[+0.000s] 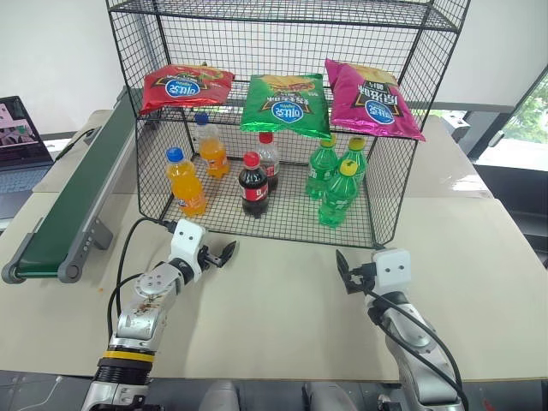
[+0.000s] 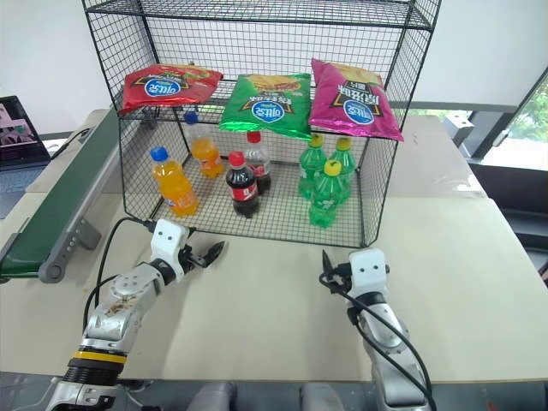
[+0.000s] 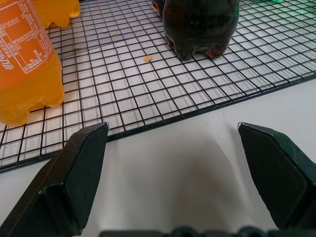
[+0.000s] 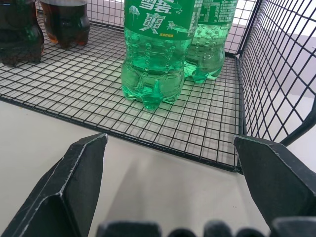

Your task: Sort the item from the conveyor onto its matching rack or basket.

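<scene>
Beige table (image 1: pixel 282 300) carries the rack (image 1: pixel 282 111); green crisp bag (image 1: pixel 285 104) lies mid-shelf, upper centre, above bottles (image 1: pixel 255 184). Conveyor (image 1: pixel 73 201) at left. Left gripper (image 1: pixel 221 254) and right gripper (image 1: pixel 345 272) spread, empty.

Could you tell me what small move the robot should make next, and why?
Probably just keep both arms back: the green crisp bag already lies on the wire rack's upper shelf between the red and magenta bags, the conveyor carries nothing, and the left claw and right claw are open.
</scene>
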Action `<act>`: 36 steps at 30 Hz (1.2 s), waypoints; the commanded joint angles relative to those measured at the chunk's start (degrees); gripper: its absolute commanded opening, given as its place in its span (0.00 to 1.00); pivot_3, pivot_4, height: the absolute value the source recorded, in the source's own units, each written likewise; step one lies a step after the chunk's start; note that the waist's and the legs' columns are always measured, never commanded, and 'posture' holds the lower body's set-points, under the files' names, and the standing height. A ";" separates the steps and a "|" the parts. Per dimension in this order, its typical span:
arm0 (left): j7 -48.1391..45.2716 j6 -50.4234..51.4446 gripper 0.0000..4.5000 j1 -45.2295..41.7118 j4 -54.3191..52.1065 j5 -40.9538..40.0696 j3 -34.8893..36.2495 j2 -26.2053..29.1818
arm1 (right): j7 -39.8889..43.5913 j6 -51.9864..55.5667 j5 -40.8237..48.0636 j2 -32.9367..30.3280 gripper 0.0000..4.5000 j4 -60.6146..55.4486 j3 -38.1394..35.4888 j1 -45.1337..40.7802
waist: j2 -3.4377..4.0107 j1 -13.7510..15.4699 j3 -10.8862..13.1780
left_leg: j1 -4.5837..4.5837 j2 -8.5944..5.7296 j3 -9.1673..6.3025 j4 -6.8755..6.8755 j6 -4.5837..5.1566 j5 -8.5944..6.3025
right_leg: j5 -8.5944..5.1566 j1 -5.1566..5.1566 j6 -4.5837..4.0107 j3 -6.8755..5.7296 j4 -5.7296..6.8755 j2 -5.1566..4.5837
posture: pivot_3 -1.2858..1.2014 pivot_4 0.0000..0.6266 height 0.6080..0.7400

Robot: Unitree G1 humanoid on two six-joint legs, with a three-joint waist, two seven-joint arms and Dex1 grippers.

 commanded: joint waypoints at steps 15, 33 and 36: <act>-2.38 1.17 0.99 4.73 -5.19 -2.16 4.10 0.64 | 4.97 -0.43 0.70 -4.10 1.00 -5.72 -0.27 1.16 | 0.13 0.04 -0.08 | 0.00 -0.02 -0.02 0.17 0.00 0.00 | -0.01 0.00 0.01 -0.02 0.19 -0.01 | 0.52 0.24 1.00; -3.52 1.27 0.99 3.84 -4.75 -1.89 4.24 1.21 | 4.80 -0.54 0.37 -3.03 1.00 -4.84 0.42 0.02 | 0.13 0.01 -0.08 | 0.00 -0.02 -0.04 0.21 0.01 0.00 | -0.01 0.00 0.00 -0.03 0.26 -0.01 | 0.52 0.24 1.00; -3.67 1.36 0.99 3.76 -5.12 -1.84 4.11 1.46 | 4.86 -0.53 0.35 -2.94 1.00 -4.62 0.58 -0.37 | 0.13 -0.02 -0.08 | -0.01 -0.02 -0.04 0.22 0.01 0.00 | -0.01 0.00 0.00 -0.03 0.27 -0.01 | 0.52 0.24 1.00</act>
